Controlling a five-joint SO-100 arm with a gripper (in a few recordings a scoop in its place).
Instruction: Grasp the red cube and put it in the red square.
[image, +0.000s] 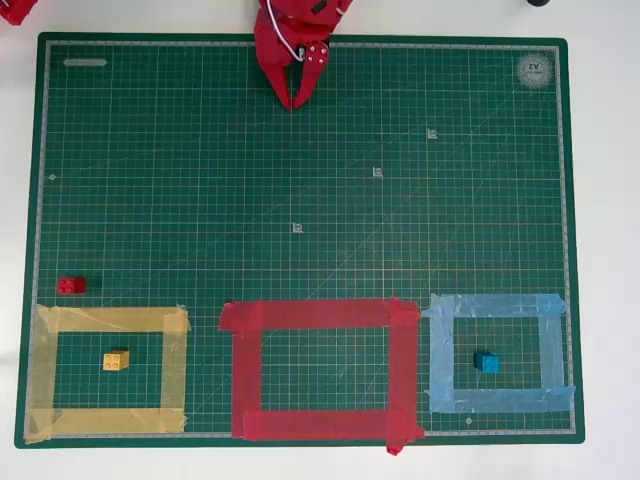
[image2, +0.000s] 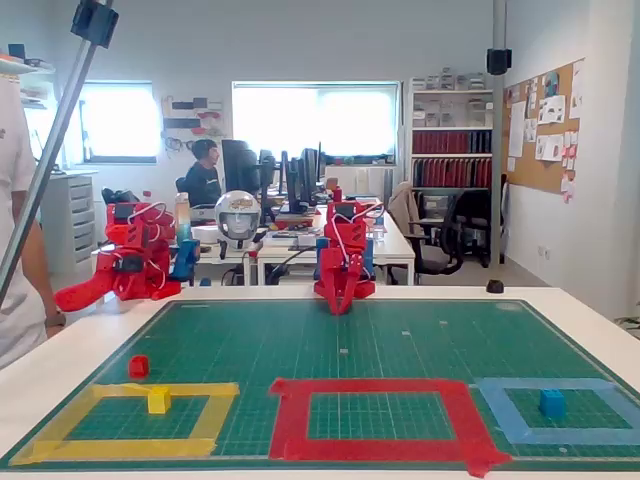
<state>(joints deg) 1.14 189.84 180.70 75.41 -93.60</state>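
Office room behind the bench in the fixed view: bright windows, desks with monitors, a seated person at the back, shelves and a cork board to the right. On the white bench (image: 610, 250) lies a large dark green gridded cutting mat (image: 300, 180).

Red printed two-finger gripper (image: 294, 100) sits at the far edge of the mat, near its middle, folded back against the arm base; in the fixed view it (image2: 340, 305) points down at the mat. Jaws look together, tips meeting in a point, with nothing between them.

Tiny bright red plastic cube with a studded top (image: 71, 285) rests on bare mat close to the left edge in the overhead view, just beyond the far-left corner of the yellow tape frame (image: 175, 370), not touching the tape. Fixed view shows the same block (image2: 138, 366) just past that frame's far strip. It is well apart from the gripper.

Along the near edge of the mat run three tape frames. Large rectangular frame of wide red tape strips (image: 245, 370) holds the middle, green mat showing inside it. Yellow frame to its left holds a small yellow cube (image: 115, 360). Light-blue tape frame (image: 440, 360) at the right holds a small blue cube (image: 487, 363).

Red cube is outside the red frame, with the yellow frame between them.
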